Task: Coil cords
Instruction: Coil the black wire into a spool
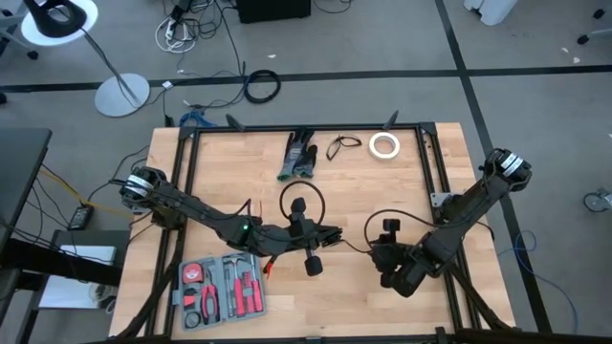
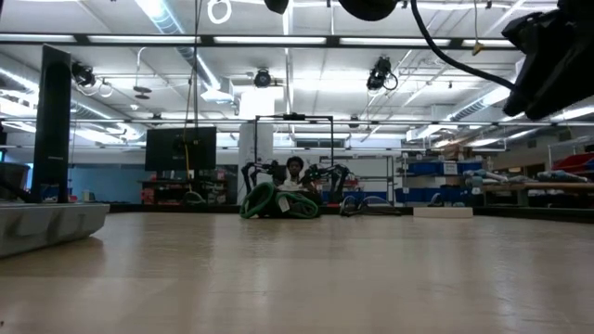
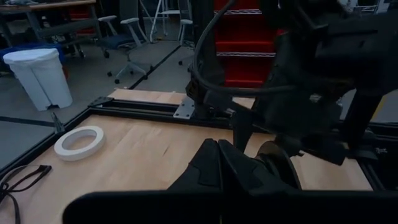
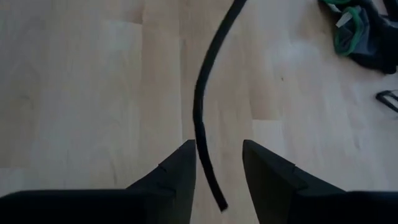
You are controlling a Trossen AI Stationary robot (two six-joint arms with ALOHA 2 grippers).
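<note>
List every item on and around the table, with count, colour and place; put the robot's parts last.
cord: one, black, gently curved at table centre, running between the two arms
pair of glasses: one, black, back of table, beside the tape roll
tape roll: one, white, back right of table
gloves bundle: one, green and dark, back centre
tool kit: one, grey tray with red-handled tools, front left
cable ring: one, black, on floor behind table
lamp base: one, white, floor, back left
left pincer: shut, table centre
right pincer: open, a cord end between its fingers
</note>
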